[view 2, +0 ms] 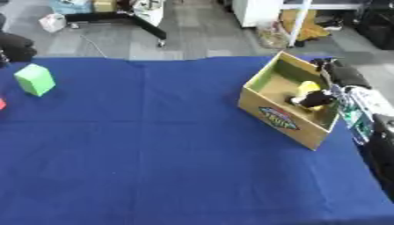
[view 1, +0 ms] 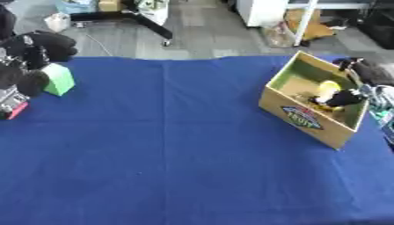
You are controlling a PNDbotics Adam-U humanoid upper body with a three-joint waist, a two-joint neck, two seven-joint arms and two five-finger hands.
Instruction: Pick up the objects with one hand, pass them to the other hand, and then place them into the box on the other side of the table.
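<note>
Partway done: right robot hand (view 1: 344,98) reaching into box (view 2: 286,119) at desk's right edge, fingers open beside yellow object (view 1: 329,87). Green block (view 2: 34,79) left at far-left corner; left robot hand (view 1: 27,66) beside it, grip unclear.

The robot's right arm (view 2: 362,105) comes in from the right side and bends over the far wall of the open cardboard box (view 2: 286,119). Its right hand (view 1: 341,98) is down inside the box, black fingers open. The left hand (view 1: 23,81) shows at the far left, well apart from the box; its finger pose cannot be made out.
</note>
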